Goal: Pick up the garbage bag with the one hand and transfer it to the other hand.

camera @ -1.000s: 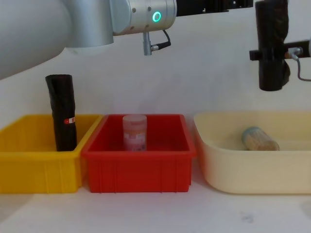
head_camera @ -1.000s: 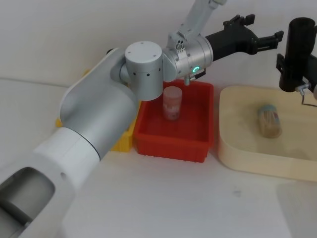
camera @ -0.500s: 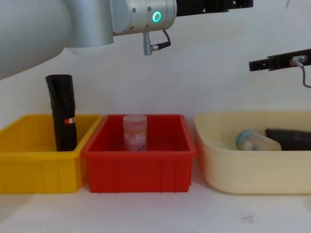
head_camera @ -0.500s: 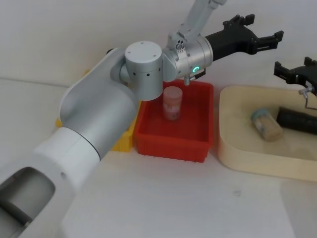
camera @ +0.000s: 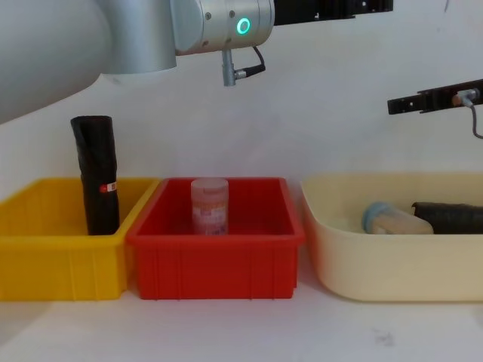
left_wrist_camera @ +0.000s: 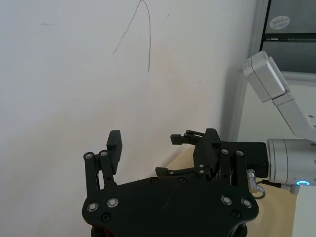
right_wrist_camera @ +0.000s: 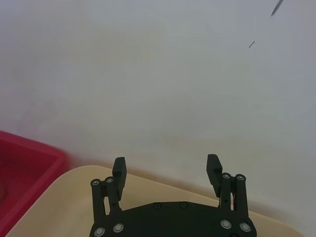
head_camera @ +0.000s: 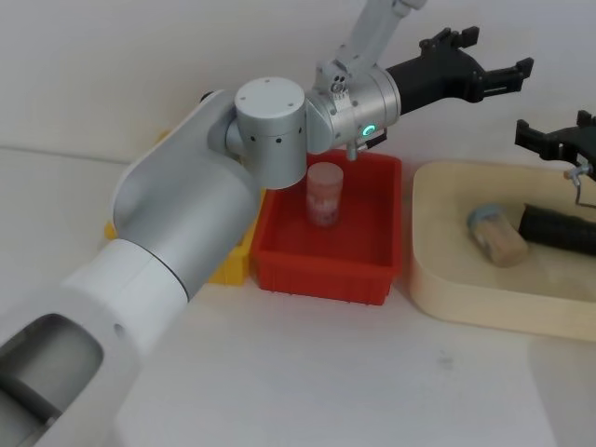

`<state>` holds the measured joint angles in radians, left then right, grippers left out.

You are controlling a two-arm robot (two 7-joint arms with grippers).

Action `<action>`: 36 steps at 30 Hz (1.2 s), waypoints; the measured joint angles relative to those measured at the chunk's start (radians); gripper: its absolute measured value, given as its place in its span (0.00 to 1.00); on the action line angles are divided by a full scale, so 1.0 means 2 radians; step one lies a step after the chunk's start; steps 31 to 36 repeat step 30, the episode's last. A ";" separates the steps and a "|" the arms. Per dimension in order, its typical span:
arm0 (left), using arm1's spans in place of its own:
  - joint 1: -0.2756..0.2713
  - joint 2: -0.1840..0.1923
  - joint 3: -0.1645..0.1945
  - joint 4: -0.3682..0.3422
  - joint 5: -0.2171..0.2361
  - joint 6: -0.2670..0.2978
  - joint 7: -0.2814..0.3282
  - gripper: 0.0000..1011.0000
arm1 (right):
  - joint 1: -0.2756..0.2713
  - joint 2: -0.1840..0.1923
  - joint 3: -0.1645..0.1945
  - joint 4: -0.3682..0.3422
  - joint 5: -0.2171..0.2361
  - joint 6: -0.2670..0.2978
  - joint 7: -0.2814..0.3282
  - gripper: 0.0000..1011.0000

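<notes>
The garbage bag [head_camera: 557, 228], a black roll, lies on its side in the cream tray [head_camera: 484, 303], also seen from the chest as the garbage bag [camera: 450, 216]. My right gripper [head_camera: 559, 132] hovers open above the tray with nothing between its fingers; in its wrist view the right gripper [right_wrist_camera: 166, 170] shows spread jaws. My left gripper [head_camera: 501, 50], on the green-lit arm [camera: 243, 26], hangs open high above the red bin's far side, left of the right gripper; the left gripper [left_wrist_camera: 163, 146] is empty. A second black roll [camera: 98, 175] with a red label stands upright in the yellow bin [camera: 53, 256].
A clear jar with a blue lid [head_camera: 496, 235] lies in the cream tray next to the fallen roll. A pinkish jar [head_camera: 324, 194] stands in the red bin [head_camera: 326, 265]. The big left arm [head_camera: 186, 223] covers most of the yellow bin from the head.
The right gripper opened and the black roll it held upright dropped into the cream tray, where it now lies flat. The jar there shifted slightly. The left arm stayed still.
</notes>
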<state>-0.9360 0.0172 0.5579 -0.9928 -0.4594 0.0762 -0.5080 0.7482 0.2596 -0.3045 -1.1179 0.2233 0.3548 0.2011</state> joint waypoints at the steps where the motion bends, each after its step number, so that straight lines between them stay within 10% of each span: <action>1: 0.000 0.000 0.000 0.000 0.000 0.000 0.000 0.99 | 0.000 0.000 0.000 0.000 0.000 0.000 0.000 0.99; 36: 0.000 0.000 0.000 0.000 0.000 0.000 0.000 0.99 | 0.001 0.000 0.000 0.004 0.000 0.002 0.001 0.99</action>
